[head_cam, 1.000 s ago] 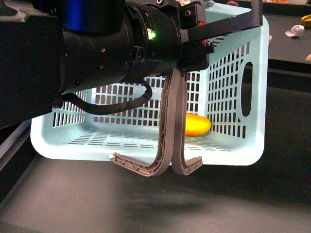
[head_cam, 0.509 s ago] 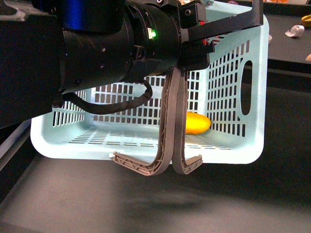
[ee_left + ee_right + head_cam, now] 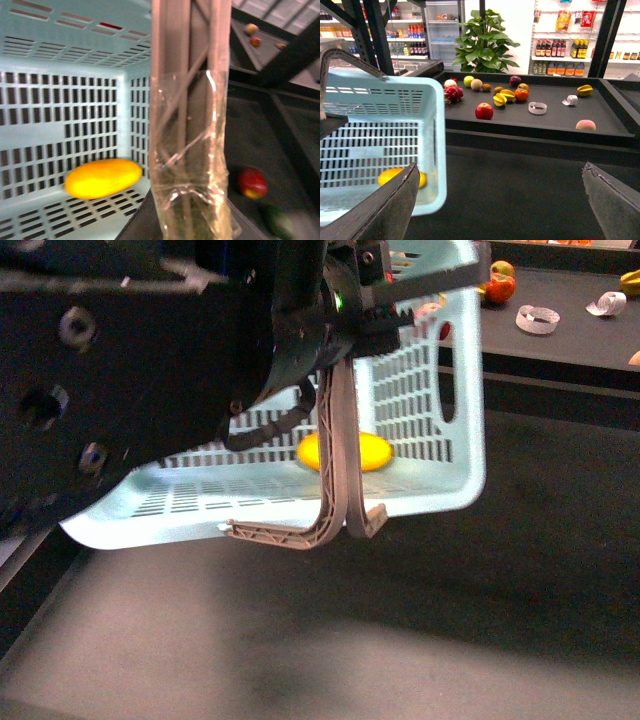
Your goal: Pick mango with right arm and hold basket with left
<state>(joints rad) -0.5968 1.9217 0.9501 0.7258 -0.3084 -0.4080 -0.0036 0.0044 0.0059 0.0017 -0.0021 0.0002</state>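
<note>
The light-turquoise basket (image 3: 468,400) hangs tilted above the dark counter, open side toward the front camera. My left gripper (image 3: 385,302) is shut on the basket's grey-brown hoop handles (image 3: 338,480). In the left wrist view the taped handle (image 3: 190,150) fills the middle, and the jaws themselves are hidden behind it. The yellow mango (image 3: 345,452) lies inside on the basket's lower wall, and appears as the mango (image 3: 103,178) and the mango (image 3: 390,176) in the wrist views. My right gripper (image 3: 501,172) stands open, empty, to the right of the basket (image 3: 395,100).
My bulky black left arm (image 3: 130,380) blocks the left half of the front view. A dark display shelf (image 3: 530,120) behind holds a red apple (image 3: 484,111), several other fruits and tape rolls (image 3: 537,107). Another red apple (image 3: 251,182) lies below the basket. A potted plant (image 3: 487,35) stands behind.
The left arm has swung the basket leftward and tilted it more. The mango shifted left with it. The arm now covers more of the view, and shelf fruit shows at top right.
</note>
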